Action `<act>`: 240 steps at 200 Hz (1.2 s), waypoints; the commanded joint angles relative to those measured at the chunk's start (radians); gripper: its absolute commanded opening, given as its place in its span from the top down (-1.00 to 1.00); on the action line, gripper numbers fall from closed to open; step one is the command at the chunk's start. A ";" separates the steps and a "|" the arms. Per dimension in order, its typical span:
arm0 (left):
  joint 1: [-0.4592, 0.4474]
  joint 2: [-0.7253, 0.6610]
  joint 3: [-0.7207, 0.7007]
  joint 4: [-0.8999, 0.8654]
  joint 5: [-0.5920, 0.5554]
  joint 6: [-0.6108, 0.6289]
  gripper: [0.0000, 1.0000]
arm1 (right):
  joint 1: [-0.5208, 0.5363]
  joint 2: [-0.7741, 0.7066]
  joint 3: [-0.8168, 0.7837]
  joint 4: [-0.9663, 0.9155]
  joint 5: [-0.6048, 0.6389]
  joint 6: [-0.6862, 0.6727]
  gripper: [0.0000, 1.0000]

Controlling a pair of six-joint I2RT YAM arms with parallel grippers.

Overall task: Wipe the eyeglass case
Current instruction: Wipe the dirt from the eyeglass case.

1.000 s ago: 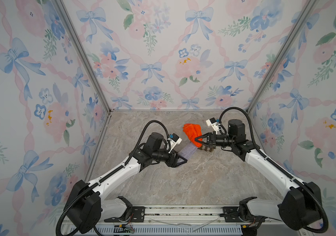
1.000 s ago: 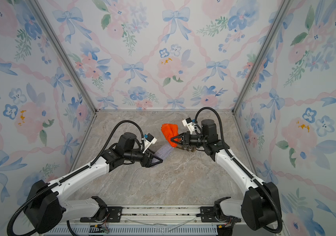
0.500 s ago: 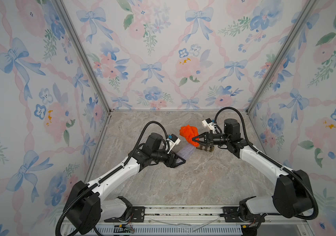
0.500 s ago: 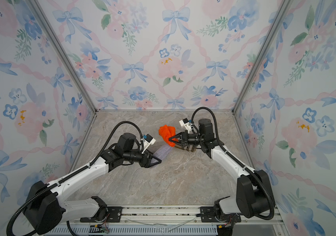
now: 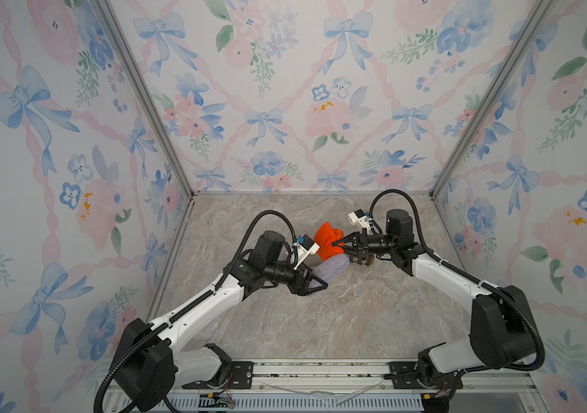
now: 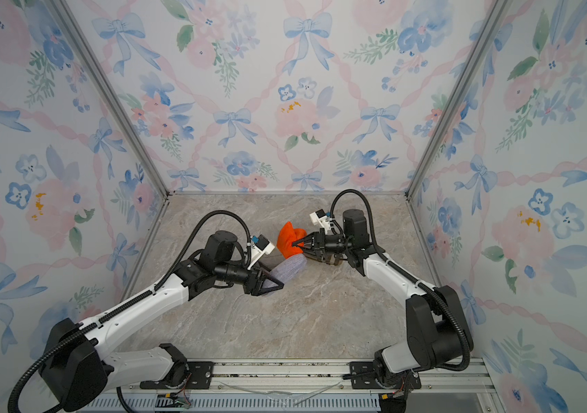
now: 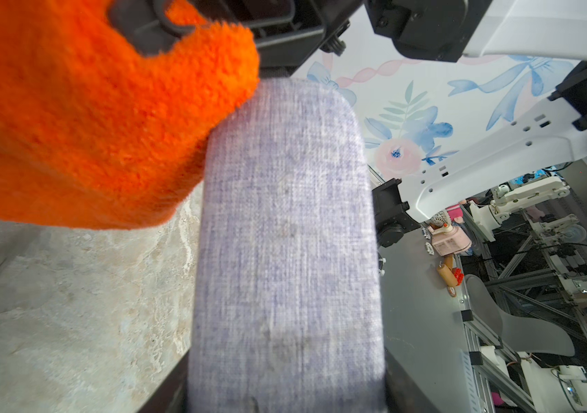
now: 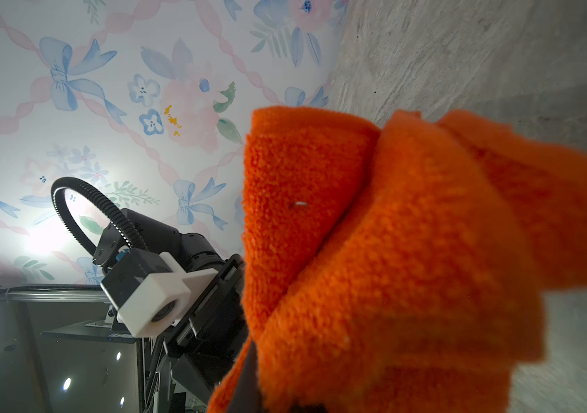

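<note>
The eyeglass case [image 5: 332, 267] [image 6: 290, 268] is a long lavender-grey fabric case, held slanting above the marble floor. My left gripper [image 5: 315, 284] [image 6: 272, 286] is shut on its near end. In the left wrist view the case [image 7: 285, 232] fills the middle, with a dark finger on each side of it. My right gripper [image 5: 336, 244] [image 6: 295, 245] is shut on a bunched orange cloth [image 5: 326, 243] [image 6: 288, 243]. The cloth [image 7: 88, 125] presses on the side of the case's far end. The cloth [image 8: 392, 268] hides the right fingers in the right wrist view.
Floral walls close in the marble floor [image 5: 320, 321] on three sides. A metal rail [image 5: 320, 368] runs along the front. A small brown thing [image 5: 364, 260] shows under the right gripper. The left arm's wrist camera [image 8: 152, 304] sits close to the cloth.
The right gripper has carried the orange cloth left and down to the side of the far end of the case. The left arm and the case have barely moved.
</note>
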 commanded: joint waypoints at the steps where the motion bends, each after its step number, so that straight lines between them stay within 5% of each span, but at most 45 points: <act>1: 0.080 -0.072 0.021 0.122 0.000 -0.042 0.72 | -0.022 -0.121 -0.031 -0.021 -0.057 0.005 1.00; 39: 0.091 -0.086 0.007 0.287 0.064 -0.265 0.72 | -0.001 -0.295 -0.045 -0.050 0.066 -0.090 1.00; 75: 0.078 -0.090 -0.002 0.464 0.099 -0.500 0.69 | 0.175 -0.345 -0.084 0.154 0.191 -0.101 1.00; 98: 0.041 -0.107 0.008 0.478 0.109 -0.535 0.64 | 0.239 -0.314 -0.082 0.255 0.263 -0.128 1.00; 126: 0.007 -0.113 -0.004 0.378 0.107 -0.506 0.64 | 0.167 -0.273 -0.038 0.340 0.247 -0.092 1.00; 162: -0.001 -0.146 -0.088 0.457 0.115 -0.559 0.64 | 0.161 -0.308 0.022 0.125 0.243 -0.256 1.00; 213: 0.015 -0.106 -0.054 0.553 0.152 -0.619 0.66 | 0.273 -0.283 -0.180 0.376 0.271 -0.149 1.00; 240: 0.017 -0.067 -0.027 0.551 0.192 -0.625 0.64 | 0.233 -0.266 -0.160 0.397 0.252 -0.154 1.00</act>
